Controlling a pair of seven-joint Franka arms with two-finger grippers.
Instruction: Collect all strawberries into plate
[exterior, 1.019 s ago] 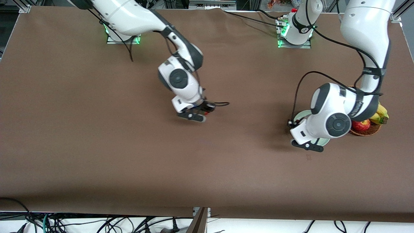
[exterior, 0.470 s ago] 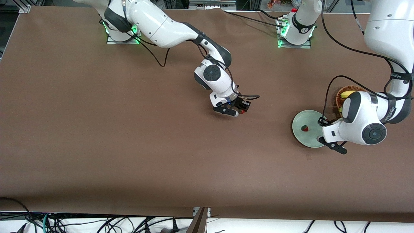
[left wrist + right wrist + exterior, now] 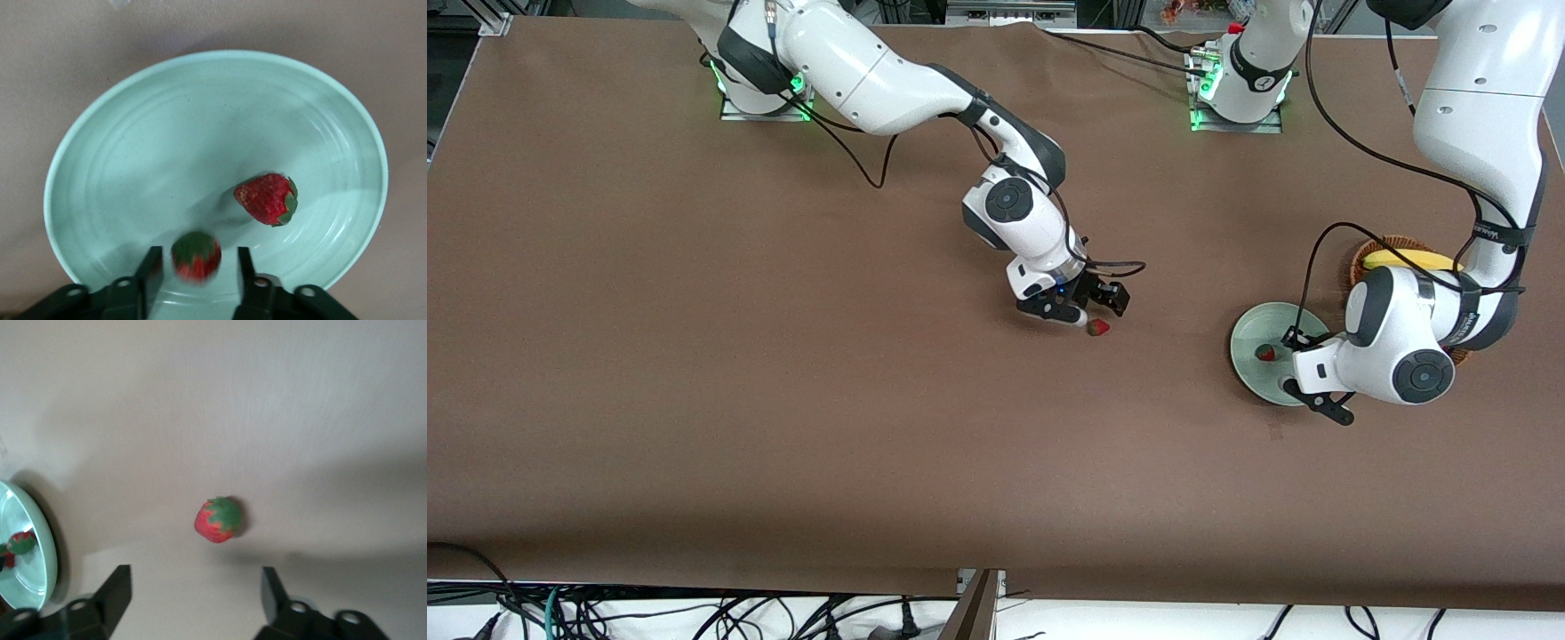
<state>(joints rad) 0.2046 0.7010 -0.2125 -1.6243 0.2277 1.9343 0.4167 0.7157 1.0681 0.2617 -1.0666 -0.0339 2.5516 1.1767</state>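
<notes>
Plate [image 3: 1249, 331]: one strawberry [image 3: 267, 199] in it, another [image 3: 195, 255] between left tool's [image 3: 195, 277] parted fingers, untouched. Third strawberry [image 3: 1100, 327] on table [image 3: 694, 356] under right tool [image 3: 195, 595], spread.

Brown table [image 3: 694, 373]: mint plate [image 3: 1249, 331] beside wicker basket [image 3: 1360, 267]; lone strawberry [image 3: 1101, 327] mid-table.

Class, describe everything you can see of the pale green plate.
The plate is round, shallow and pale mint green, smooth and glossy, with faint concentric rings and a plain rim. It lies flat on the brown table toward the left arm's end, beside the wicker basket. One strawberry rests in it; a second strawberry shows between the left gripper's parted fingers above it.
</notes>
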